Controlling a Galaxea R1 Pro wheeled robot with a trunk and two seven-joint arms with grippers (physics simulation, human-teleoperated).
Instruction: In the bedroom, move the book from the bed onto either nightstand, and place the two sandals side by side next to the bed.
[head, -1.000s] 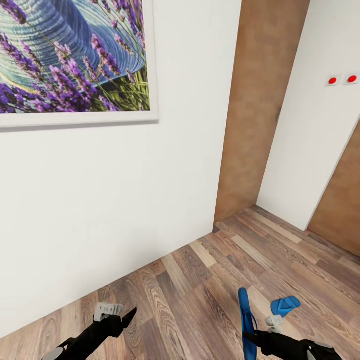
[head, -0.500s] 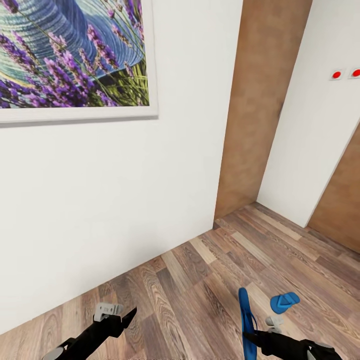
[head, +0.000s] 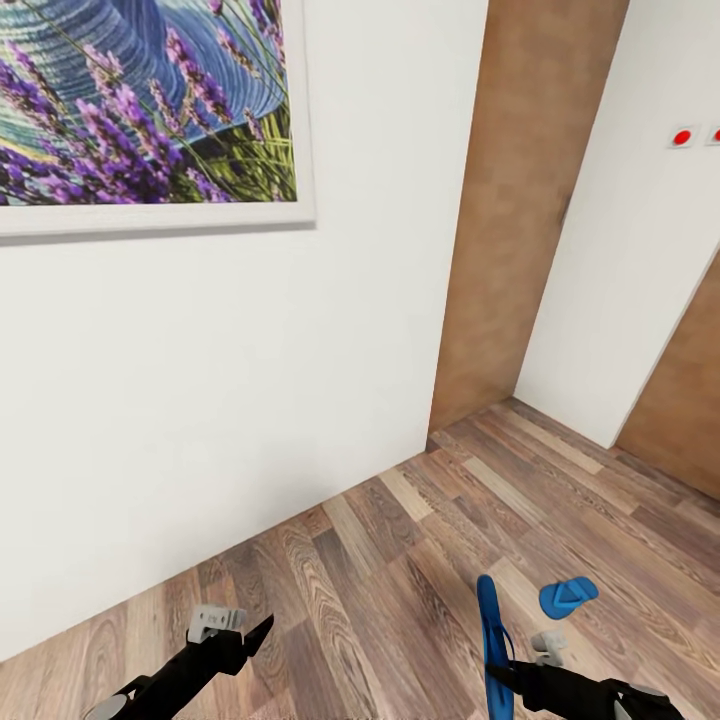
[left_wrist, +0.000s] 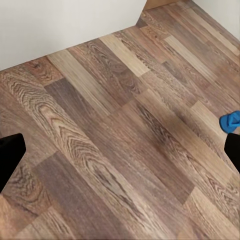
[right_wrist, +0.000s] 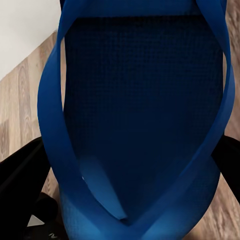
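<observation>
The right gripper (head: 505, 672) is clamped on a light, bendy blue sandal (head: 492, 640), best pinched by its sole edge; the left gripper (head: 232, 628) is apart, holding nothing.

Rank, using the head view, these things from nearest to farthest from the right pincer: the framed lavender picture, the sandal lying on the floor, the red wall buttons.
1. The sandal on the floor, just beyond the right pincer, slightly to its right.
2. The lavender picture, upper left on the near wall.
3. The red wall buttons, high on the right wall.
</observation>
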